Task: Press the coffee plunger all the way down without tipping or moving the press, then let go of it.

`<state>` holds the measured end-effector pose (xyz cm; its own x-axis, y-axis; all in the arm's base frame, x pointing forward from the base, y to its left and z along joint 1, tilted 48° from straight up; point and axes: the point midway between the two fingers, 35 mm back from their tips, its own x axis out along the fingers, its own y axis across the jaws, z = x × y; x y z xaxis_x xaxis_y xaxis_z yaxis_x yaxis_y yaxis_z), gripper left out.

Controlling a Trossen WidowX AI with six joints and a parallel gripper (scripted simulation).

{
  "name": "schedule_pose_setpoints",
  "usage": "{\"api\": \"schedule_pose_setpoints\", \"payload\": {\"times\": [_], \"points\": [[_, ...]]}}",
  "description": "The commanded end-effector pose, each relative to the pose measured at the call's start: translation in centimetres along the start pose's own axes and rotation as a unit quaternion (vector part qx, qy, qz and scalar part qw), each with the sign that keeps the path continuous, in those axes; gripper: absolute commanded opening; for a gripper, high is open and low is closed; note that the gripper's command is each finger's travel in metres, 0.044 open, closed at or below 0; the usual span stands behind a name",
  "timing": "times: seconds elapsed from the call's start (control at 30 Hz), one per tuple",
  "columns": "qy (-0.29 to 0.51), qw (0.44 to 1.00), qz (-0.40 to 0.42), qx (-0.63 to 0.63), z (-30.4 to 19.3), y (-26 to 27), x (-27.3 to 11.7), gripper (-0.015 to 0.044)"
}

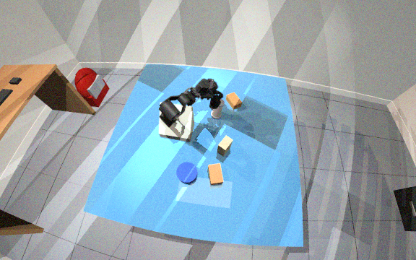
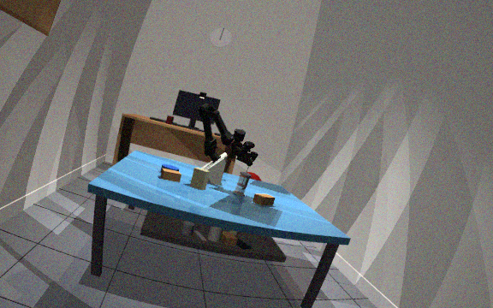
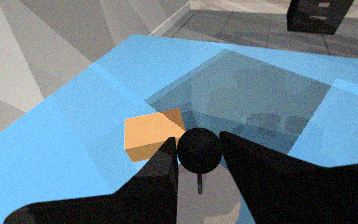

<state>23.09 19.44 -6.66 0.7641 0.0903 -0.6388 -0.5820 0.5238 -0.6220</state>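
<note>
Two black fingers close on the round black plunger knob (image 3: 199, 150) in the wrist view, one at its 9 o'clock side and one at its 3 o'clock side, each touching it. The gripper (image 3: 198, 159) is narrowed part way and clamped on that knob. A thin rod drops from the knob toward 6 o'clock into the pale lid of the coffee press (image 3: 205, 197) beneath. An orange block (image 3: 147, 134) lies on the blue worktop (image 3: 55, 150) at about 10 o'clock from the knob, just beside it.

From the top view, the gripper (image 1: 216, 102) sits directly over the coffee press (image 1: 217, 113), which stands upright near the worktop's (image 1: 258, 202) far edge. An orange block (image 1: 233, 100) lies at its 2 o'clock, a tan block (image 1: 224, 145) at 5 o'clock, and the arm's white base (image 1: 184, 126) at 8 o'clock.

In the exterior view, the gripper (image 2: 247, 161) hangs right above the upright coffee press (image 2: 242, 181), the fingers too small to make out.
</note>
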Motion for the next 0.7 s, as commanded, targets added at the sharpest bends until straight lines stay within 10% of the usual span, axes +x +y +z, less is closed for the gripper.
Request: {"api": "schedule_pose_setpoints", "payload": {"times": [0.0, 0.67], "points": [[0.025, 1.000, 0.002, -0.010, -2.2, 0.0, 0.5, 0.0115], [0.024, 1.000, 0.000, -0.011, -2.7, 0.0, 2.2, 0.0115]]}}
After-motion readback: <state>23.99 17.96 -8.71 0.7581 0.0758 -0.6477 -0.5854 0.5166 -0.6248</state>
